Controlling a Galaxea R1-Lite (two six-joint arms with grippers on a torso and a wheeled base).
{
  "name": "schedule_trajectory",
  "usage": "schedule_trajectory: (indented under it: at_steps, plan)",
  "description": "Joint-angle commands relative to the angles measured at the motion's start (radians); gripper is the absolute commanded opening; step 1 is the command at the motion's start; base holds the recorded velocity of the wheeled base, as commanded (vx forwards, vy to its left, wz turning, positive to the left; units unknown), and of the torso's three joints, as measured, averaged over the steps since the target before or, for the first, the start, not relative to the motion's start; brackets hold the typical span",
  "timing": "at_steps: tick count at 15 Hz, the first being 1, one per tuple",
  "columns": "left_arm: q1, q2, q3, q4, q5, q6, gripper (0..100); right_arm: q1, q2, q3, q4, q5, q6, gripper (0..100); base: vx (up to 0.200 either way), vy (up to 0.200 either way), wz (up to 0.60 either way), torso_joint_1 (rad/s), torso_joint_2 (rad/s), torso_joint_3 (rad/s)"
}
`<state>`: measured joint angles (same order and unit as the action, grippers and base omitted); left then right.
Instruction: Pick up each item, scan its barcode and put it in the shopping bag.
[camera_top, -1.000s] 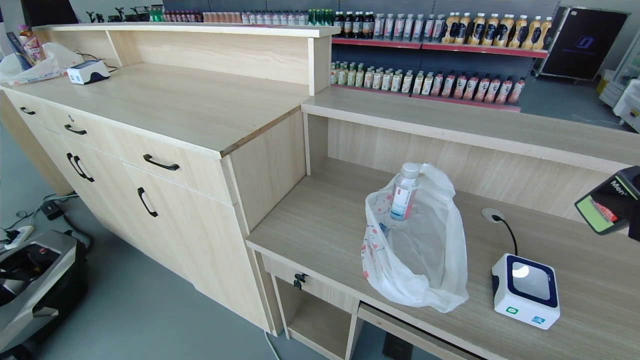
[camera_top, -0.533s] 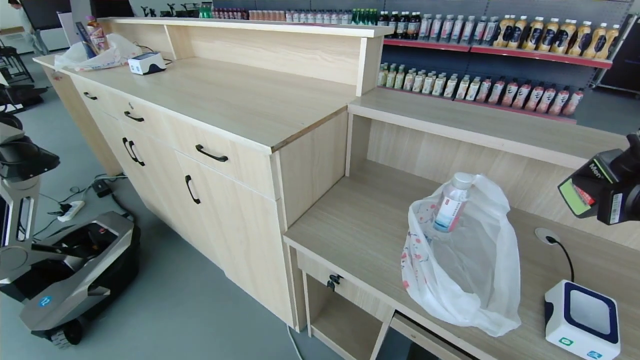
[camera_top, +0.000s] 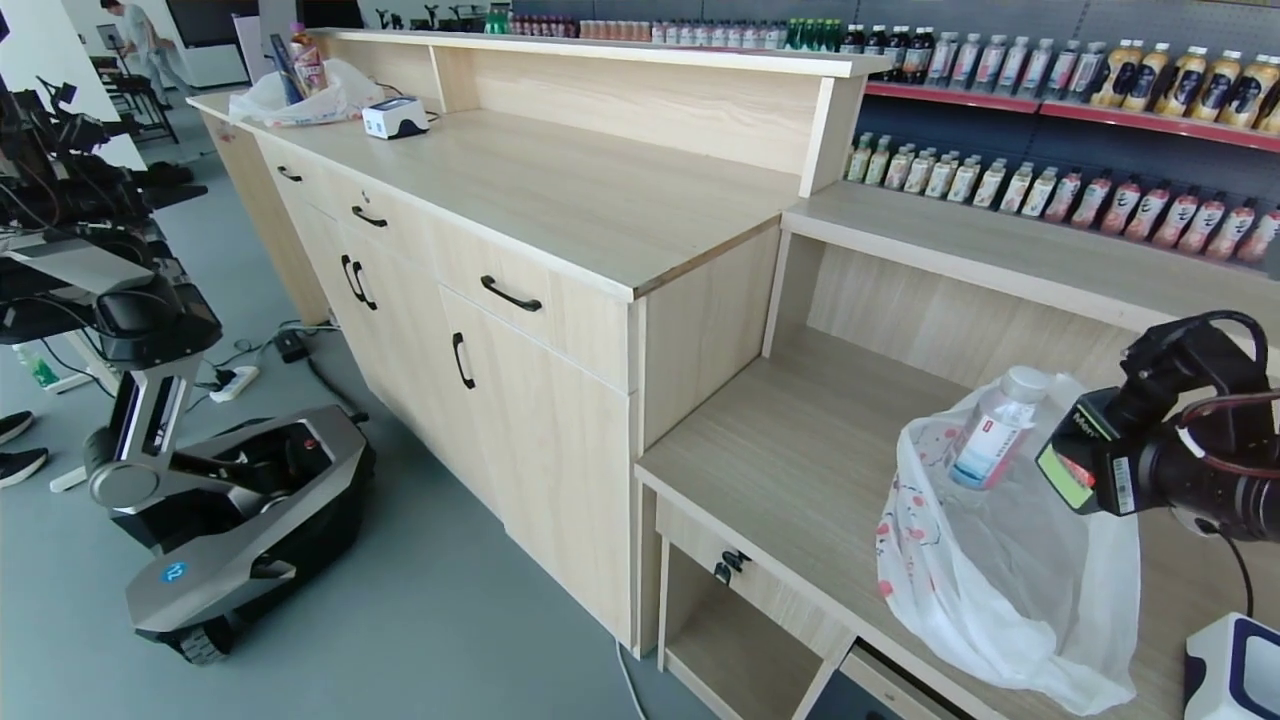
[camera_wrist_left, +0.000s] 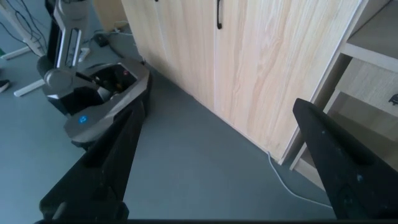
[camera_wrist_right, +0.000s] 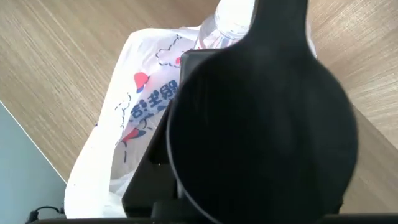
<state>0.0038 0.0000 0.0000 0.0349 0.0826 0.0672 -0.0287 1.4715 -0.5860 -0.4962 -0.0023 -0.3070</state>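
Hovering over crinkly plastic bag (camera_top: 1000, 600): black item (camera_top: 1090, 462)

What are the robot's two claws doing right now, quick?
Left gripper: jaws open, empty.
Right gripper: jaws shut on a black container, over the shopping bag.

Two shopping bags (camera_top: 1010, 600) and two scanners (camera_top: 395, 117) are counted on the counters, along with one clear bottle (camera_top: 985, 430) and one dark package (camera_top: 1085, 465).
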Motion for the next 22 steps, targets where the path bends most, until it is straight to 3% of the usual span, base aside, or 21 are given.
schedule_trajectory:
  at_steps: [1, 5, 13, 19, 22]
  plan:
    - [0.001, 0.002, 0.0, 0.0, 0.0, 0.0, 100, -0.002, 0.081, 0.026, -0.004, 0.001, -0.004, 0, 0.0, 0.0, 0.0, 0.0, 0.0, 0.0]
    - [0.001, 0.002, 0.0, 0.0, 0.0, 0.0, 100, 0.001, 0.145, 0.057, -0.007, 0.001, -0.001, 0, 0.0, 0.0, 0.0, 0.0, 0.0, 0.0]
    - [0.001, 0.002, 0.0, 0.0, 0.0, 0.0, 100, 0.007, 0.388, 0.069, -0.197, 0.008, -0.004, 0, 0.0, 0.0, 0.0, 0.0, 0.0, 0.0]
    - [0.001, 0.0, 0.0, 0.0, 0.0, 0.0, 100, 0.056, 0.443, 0.057, -0.248, 0.062, 0.005, 0, 0.0, 0.0, 0.0, 0.0, 0.0, 0.0]
    - [0.001, 0.002, 0.0, 0.0, 0.0, 0.0, 100, 0.121, 0.518, 0.044, -0.371, 0.064, 0.071, 0, 0.0, 0.0, 0.0, 0.0, 0.0, 0.0]
